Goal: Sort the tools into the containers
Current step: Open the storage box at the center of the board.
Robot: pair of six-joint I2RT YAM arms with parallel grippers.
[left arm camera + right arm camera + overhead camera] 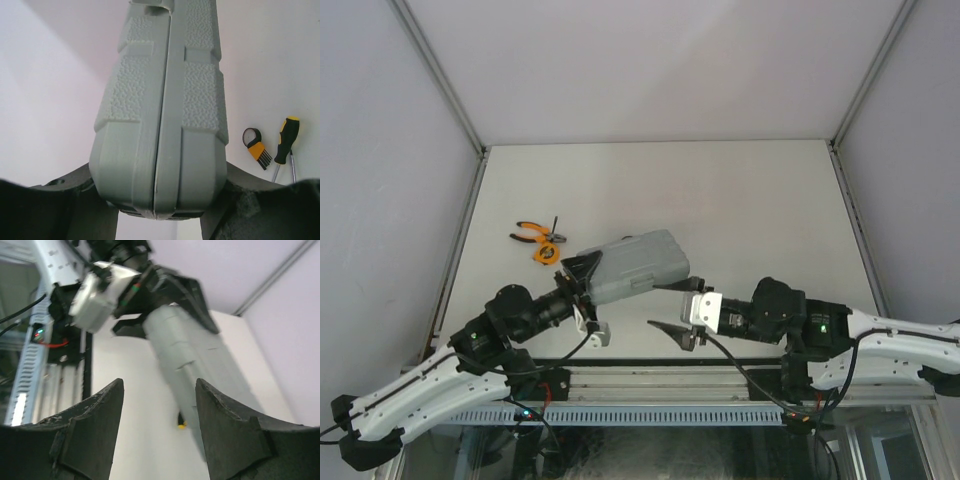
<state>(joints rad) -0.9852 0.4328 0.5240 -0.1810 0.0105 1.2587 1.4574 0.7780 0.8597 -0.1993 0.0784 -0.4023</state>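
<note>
In the overhead view, the closed grey tool case (638,263) is seen left of the middle of the table (740,200), gripped at its left end by the left gripper (582,272). The right gripper (668,307) is held just beside the case's near right corner, its jaws spread with nothing between them. Orange-handled pliers (530,234) are laid on the table beyond the case, to its left. In the left wrist view, the case is clamped across its two shut halves, and a hex-key set (257,147) and a screwdriver (286,140) are seen lying beyond it. In the right wrist view, the fingers (90,430) are parted wide around empty space, and the blurred case is seen beyond them.
</note>
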